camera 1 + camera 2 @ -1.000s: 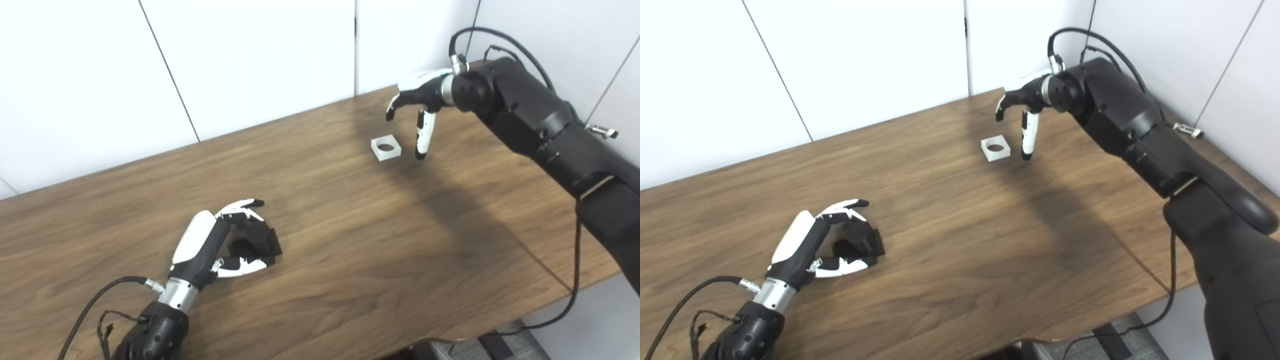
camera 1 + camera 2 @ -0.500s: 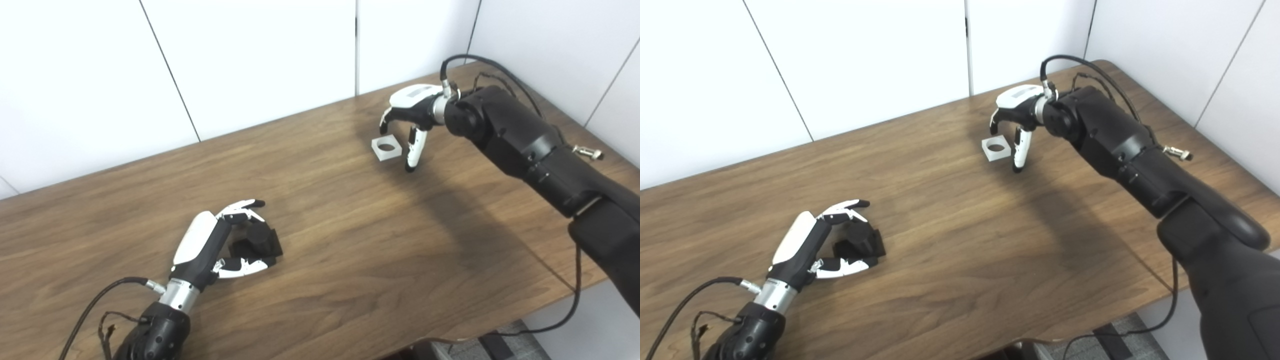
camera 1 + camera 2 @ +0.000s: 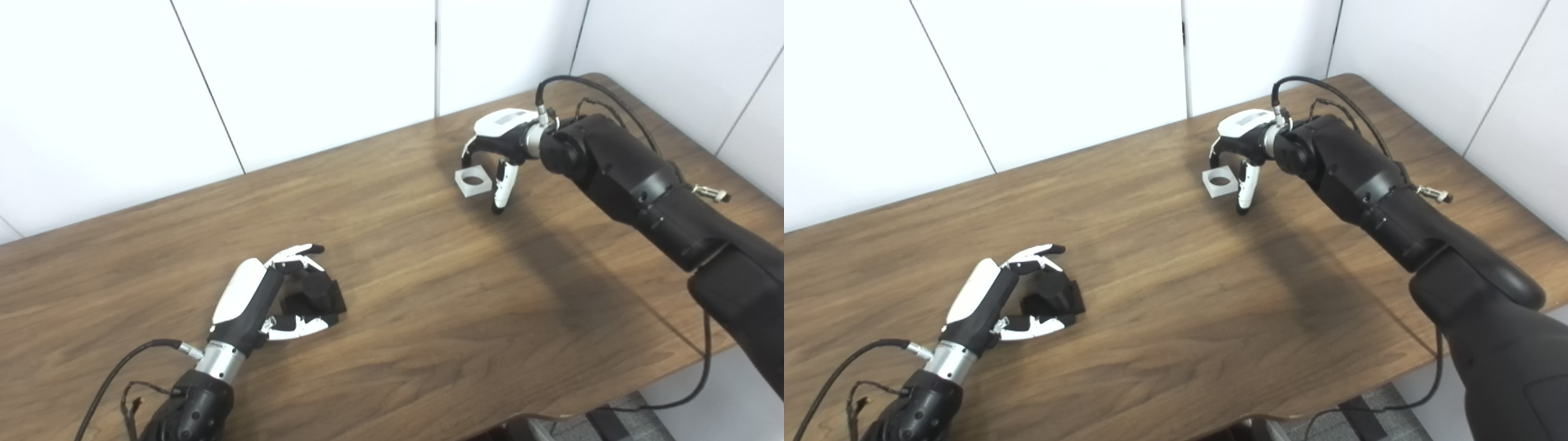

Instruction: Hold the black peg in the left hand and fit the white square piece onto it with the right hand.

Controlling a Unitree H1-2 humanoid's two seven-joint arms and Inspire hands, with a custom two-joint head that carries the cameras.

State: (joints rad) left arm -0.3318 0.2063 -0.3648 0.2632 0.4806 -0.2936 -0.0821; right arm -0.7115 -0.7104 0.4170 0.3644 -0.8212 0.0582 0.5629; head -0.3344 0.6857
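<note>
The black peg (image 3: 318, 294) on its square black base rests on the wooden table (image 3: 429, 294) at lower left. My left hand (image 3: 260, 297) is cupped around it, fingers above and thumb below, apart and not closed on it. The white square piece (image 3: 473, 182) with a round hole lies flat on the table at the upper right. My right hand (image 3: 499, 150) hovers over it, open, with fingers curled down behind its far edge and the thumb hanging down just to its right.
White wall panels stand behind the table. The table's right edge (image 3: 1458, 177) and front edge are in view. Cables trail from both forearms, one hanging off the table's front right.
My right hand has come down and slightly left until its fingers straddle the white piece. The left hand, the peg and the white piece have stayed in place.
</note>
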